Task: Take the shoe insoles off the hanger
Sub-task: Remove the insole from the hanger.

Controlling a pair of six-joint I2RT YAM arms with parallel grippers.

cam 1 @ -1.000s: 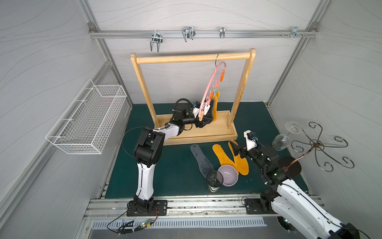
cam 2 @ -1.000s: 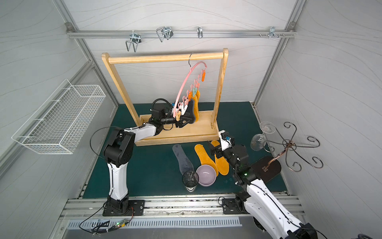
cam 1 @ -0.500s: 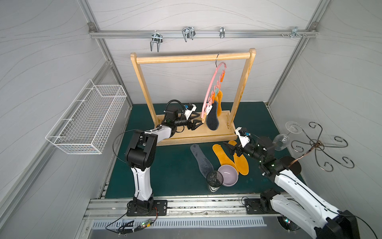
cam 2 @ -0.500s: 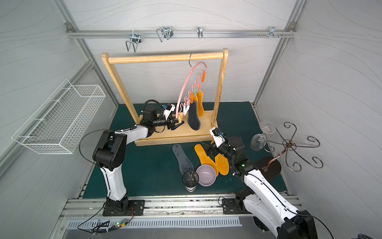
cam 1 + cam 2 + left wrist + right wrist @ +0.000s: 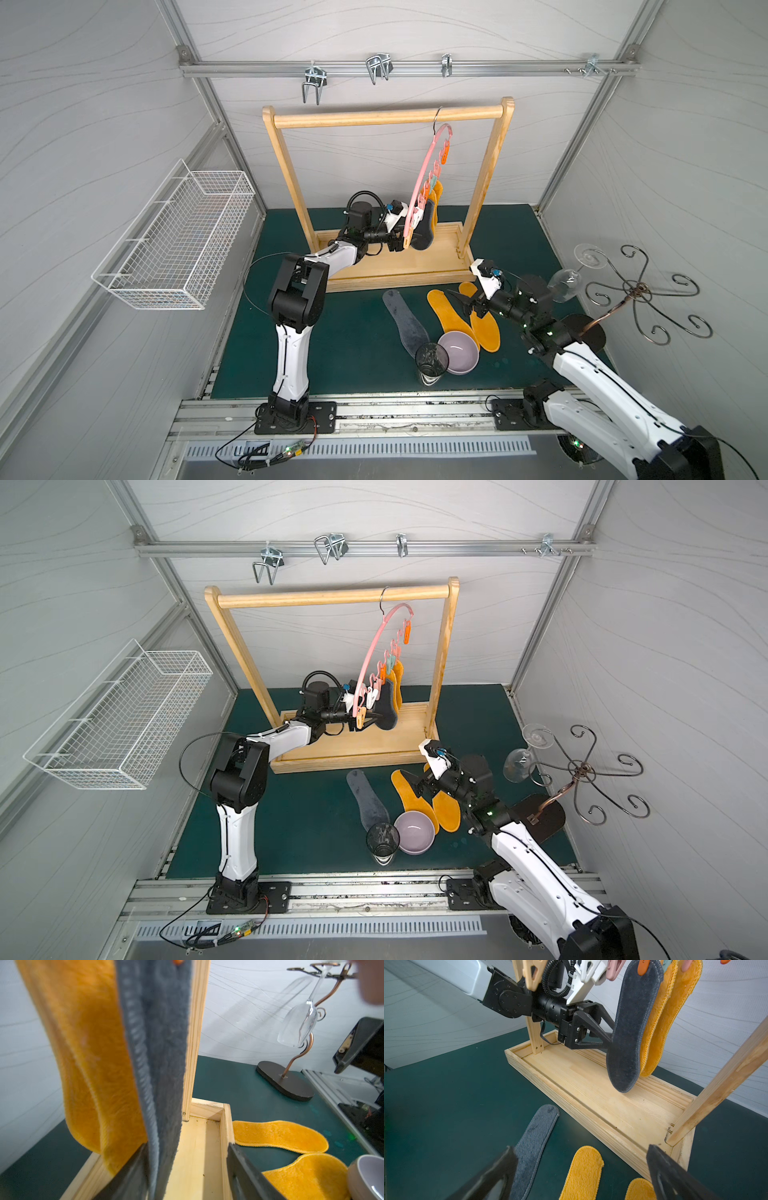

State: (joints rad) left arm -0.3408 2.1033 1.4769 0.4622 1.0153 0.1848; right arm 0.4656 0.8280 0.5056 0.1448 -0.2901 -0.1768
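Observation:
The pink hanger (image 5: 424, 174) (image 5: 374, 646) hangs by its hook from the wooden rail. Clipped to it are one dark grey insole (image 5: 424, 232) (image 5: 162, 1043) (image 5: 631, 1028) and two orange insoles (image 5: 436, 208) (image 5: 89, 1053) (image 5: 662, 1018). My left gripper (image 5: 405, 243) (image 5: 187, 1167) straddles the grey insole's lower edge. One finger lies against the insole and the other stands apart, so it is open. On the mat lie a grey insole (image 5: 405, 320) (image 5: 533, 1140) and two orange insoles (image 5: 451, 316) (image 5: 484, 328). My right gripper (image 5: 463, 301) (image 5: 581, 1159) hovers open over them, holding nothing.
The wooden rack (image 5: 386, 116) has a tray base (image 5: 591, 1093) just behind the loose insoles. A lilac bowl (image 5: 458, 359) and a dark glass cup (image 5: 432, 359) stand at their near ends. A wine glass (image 5: 565, 282) hangs on a metal stand (image 5: 640, 291) at the right. A wire basket (image 5: 178, 245) is on the left wall.
My left gripper has moved in onto the hanging grey insole and its jaws have narrowed around it. The right gripper has shifted slightly to the left.

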